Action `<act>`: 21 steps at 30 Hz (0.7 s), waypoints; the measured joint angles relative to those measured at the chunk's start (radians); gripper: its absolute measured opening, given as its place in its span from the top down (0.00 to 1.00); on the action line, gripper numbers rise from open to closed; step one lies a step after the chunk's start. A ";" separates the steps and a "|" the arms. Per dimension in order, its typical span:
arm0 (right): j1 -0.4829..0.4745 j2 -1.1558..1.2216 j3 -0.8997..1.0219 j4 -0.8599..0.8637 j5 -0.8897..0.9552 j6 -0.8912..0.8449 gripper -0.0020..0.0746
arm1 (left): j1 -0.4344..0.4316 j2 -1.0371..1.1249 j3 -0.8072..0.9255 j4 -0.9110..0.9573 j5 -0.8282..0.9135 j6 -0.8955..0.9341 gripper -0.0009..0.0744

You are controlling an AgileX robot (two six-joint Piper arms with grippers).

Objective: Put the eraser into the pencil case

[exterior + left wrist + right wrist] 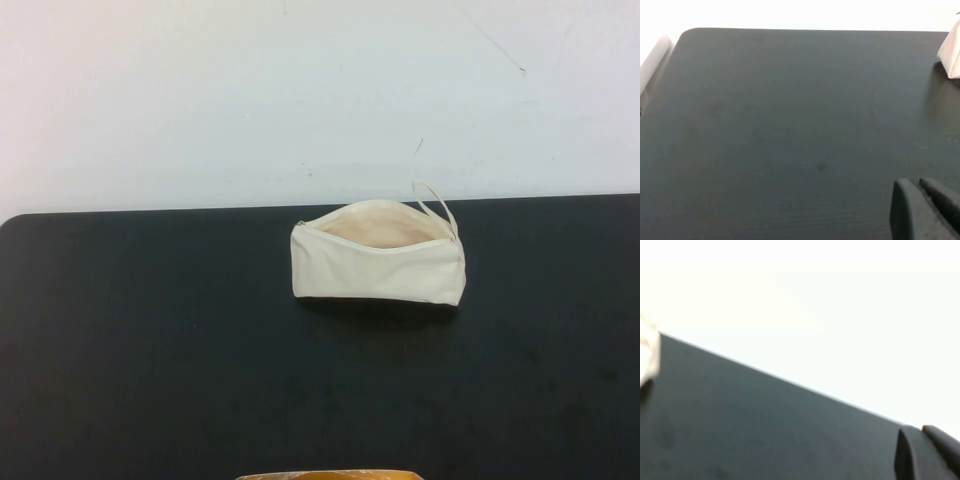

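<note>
A black table [150, 340] stands against a plain white wall [200, 100], which shows a few faint dark marks. Toward the far edge of the table, a little right of centre in the high view, stands the pencil case [378, 264], a cream-white fabric pouch sitting upright on its long base. Its zip is undone and the mouth gapes upward, showing the pale beige lining [375, 226]. A thin loop strap [437, 210] rises from its right end. The eraser does not show in any view; whether it lies inside the pouch cannot be told.

Neither arm reaches into the high view. The left gripper [925, 210] shows only in the left wrist view, as two dark fingertips lying close together over bare table; they are closed. A white corner of the pencil case [951, 52] appears at the edge of that view, well apart from the fingertips. The right gripper [925, 452] shows likewise in the right wrist view, above the table near its edge, also closed. A blurred sliver of the pouch [647, 357] sits at the opposite side of that view, well apart from it.

At the near edge of the high view, a strip of something yellow-orange [330, 475] peeks in.
</note>
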 joint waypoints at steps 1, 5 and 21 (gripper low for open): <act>-0.016 -0.026 0.032 0.000 -0.002 -0.007 0.97 | 0.000 0.000 0.000 0.000 0.000 0.000 0.99; -0.056 -0.069 0.127 0.000 0.005 -0.044 0.97 | 0.000 0.000 0.000 0.000 0.000 0.000 0.99; -0.071 -0.068 0.140 -0.010 0.202 0.209 0.97 | 0.000 0.000 0.000 0.000 0.000 0.000 0.99</act>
